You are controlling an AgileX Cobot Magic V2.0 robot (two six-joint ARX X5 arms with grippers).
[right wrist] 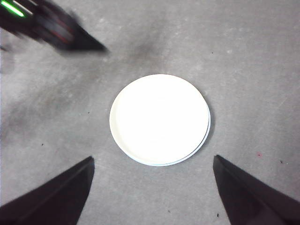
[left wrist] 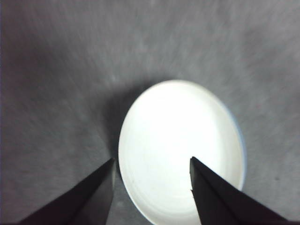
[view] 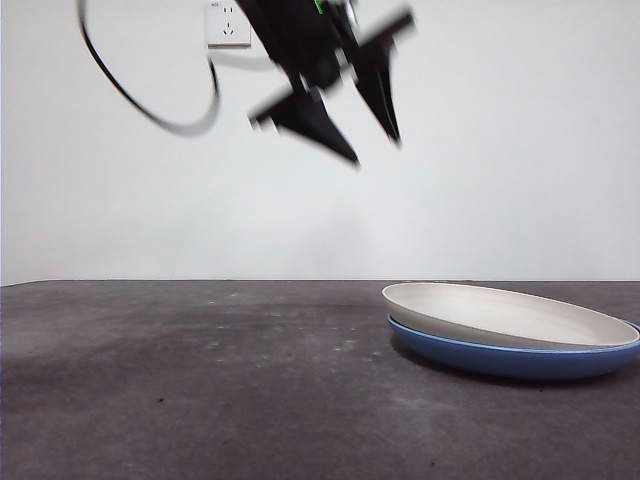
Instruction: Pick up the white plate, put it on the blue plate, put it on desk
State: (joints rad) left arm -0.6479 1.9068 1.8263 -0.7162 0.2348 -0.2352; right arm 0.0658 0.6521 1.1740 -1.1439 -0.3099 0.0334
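The bench [view: 200,380] is a dark grey-brown, mottled, matte surface with faint pale scuffs, running back to a plain white wall [view: 520,150]. A white socket [view: 228,24] sits high on that wall, and a black cable [view: 150,112] loops down in front of it.

The white plate [view: 510,312] lies on the blue plate [view: 500,358] at the right of the front view, slightly tilted, so that the blue rim shows below it along the near side. From the right wrist view only a thin blue edge [right wrist: 206,136] peeps out beside the white plate [right wrist: 159,119]. Both rest on the bench, with nothing else near them.

The left end effector [view: 372,147] hangs high above the bench, blurred, well clear of the plates; its jaws are spread and empty, and the white plate [left wrist: 180,150] shows below between them. The right end effector [right wrist: 152,197] is also spread and empty, high over the stack, with the other arm's tip [right wrist: 56,33] off to one side.
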